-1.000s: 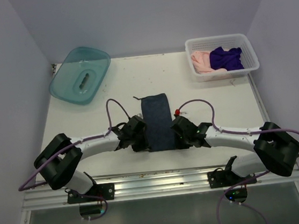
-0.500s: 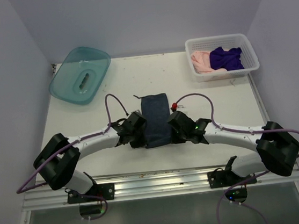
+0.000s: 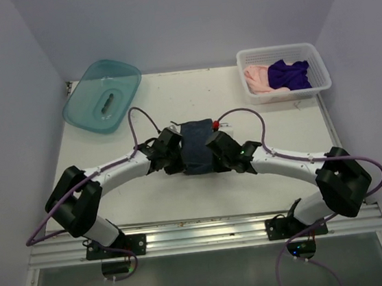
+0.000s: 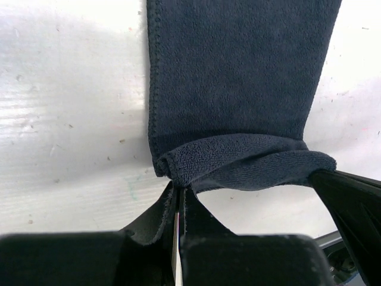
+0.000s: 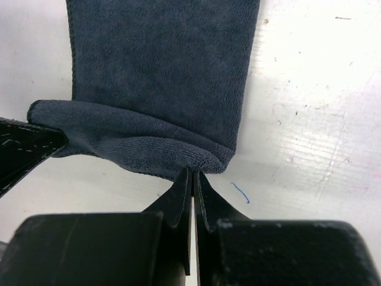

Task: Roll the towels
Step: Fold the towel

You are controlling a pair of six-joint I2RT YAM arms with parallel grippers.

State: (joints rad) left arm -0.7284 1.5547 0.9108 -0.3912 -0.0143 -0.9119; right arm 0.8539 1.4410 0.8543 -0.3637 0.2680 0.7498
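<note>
1. My left gripper (image 4: 178, 199): jaws pinched tight on the near left corner of the dark blue towel (image 4: 238, 77).
2. My right gripper (image 5: 193, 179): jaws pinched tight on the near right corner of the same towel.
3. Dark blue towel: mid-table (image 3: 272, 127), between both grippers. Its near edge is lifted and curled over in a thick fold, and the rest lies flat.
4. Teal tub (image 3: 80, 111): far left corner.
5. White basket (image 3: 281, 51): far right corner. It holds the pink towel (image 3: 257, 79) and the purple towel (image 3: 288, 74), crumpled and touching.
</note>
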